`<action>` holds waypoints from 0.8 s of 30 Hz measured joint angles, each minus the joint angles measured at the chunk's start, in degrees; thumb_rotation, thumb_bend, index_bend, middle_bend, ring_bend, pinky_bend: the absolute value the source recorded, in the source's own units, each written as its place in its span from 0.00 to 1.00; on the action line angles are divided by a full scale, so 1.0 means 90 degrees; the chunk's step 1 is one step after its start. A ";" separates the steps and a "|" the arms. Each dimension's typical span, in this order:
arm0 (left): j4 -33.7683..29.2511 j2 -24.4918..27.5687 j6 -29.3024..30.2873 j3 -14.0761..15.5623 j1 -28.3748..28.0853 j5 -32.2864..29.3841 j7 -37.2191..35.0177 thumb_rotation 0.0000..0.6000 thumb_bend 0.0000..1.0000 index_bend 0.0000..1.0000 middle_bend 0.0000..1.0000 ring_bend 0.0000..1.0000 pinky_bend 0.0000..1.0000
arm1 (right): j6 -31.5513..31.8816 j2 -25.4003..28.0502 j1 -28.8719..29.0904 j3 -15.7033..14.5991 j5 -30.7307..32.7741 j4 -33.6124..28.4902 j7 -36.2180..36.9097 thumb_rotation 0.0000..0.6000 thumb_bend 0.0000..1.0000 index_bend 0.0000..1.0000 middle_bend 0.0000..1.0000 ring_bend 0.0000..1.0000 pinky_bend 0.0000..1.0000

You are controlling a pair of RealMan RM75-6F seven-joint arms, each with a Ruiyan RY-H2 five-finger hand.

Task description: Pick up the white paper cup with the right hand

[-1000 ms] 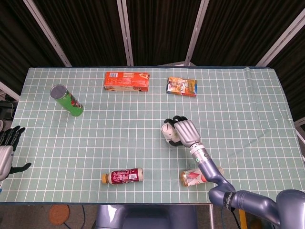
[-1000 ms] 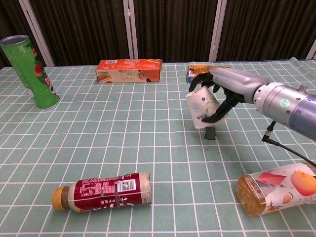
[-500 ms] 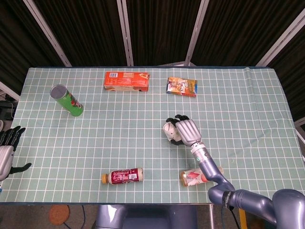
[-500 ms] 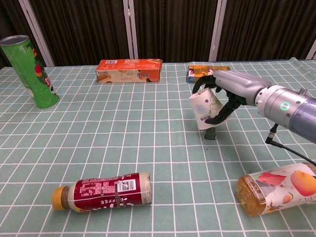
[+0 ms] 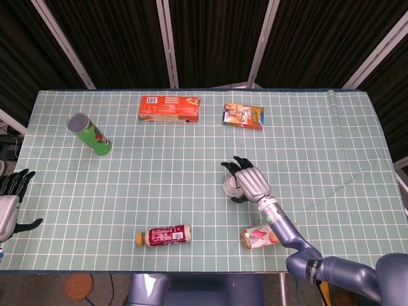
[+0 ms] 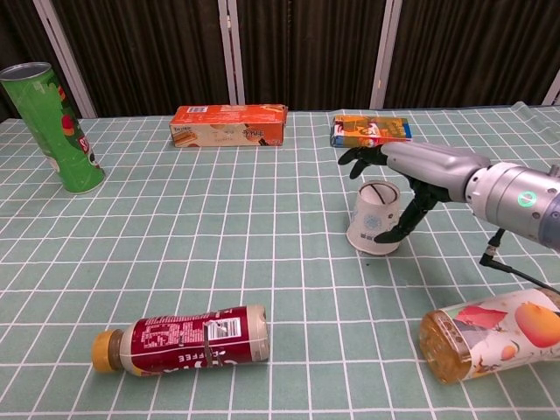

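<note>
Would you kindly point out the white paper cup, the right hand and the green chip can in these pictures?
white paper cup (image 6: 376, 223), chest view, on its printed side wall.
right hand (image 6: 420, 166), chest view, on the grey back of the hand.
green chip can (image 6: 52, 127), chest view, on the middle of its green side.

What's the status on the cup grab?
Right robot hand around cup, fingers loose. Cup inverted on table. Left robot hand idle, open. Nothing in the way.
</note>
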 measured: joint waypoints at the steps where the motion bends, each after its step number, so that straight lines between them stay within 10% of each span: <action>1: -0.0002 0.0003 0.0003 0.0000 0.0001 0.0002 -0.0004 1.00 0.00 0.00 0.00 0.00 0.00 | 0.0034 0.0034 -0.0015 -0.0011 -0.0032 -0.0056 0.0004 1.00 0.06 0.07 0.12 0.00 0.06; 24: 0.0049 -0.0045 0.0775 0.0035 0.0280 0.0550 0.0012 1.00 0.00 0.00 0.00 0.00 0.00 | 0.2897 0.2678 -0.2026 -0.0931 -0.1872 -0.1101 0.0428 1.00 0.00 0.00 0.00 0.00 0.00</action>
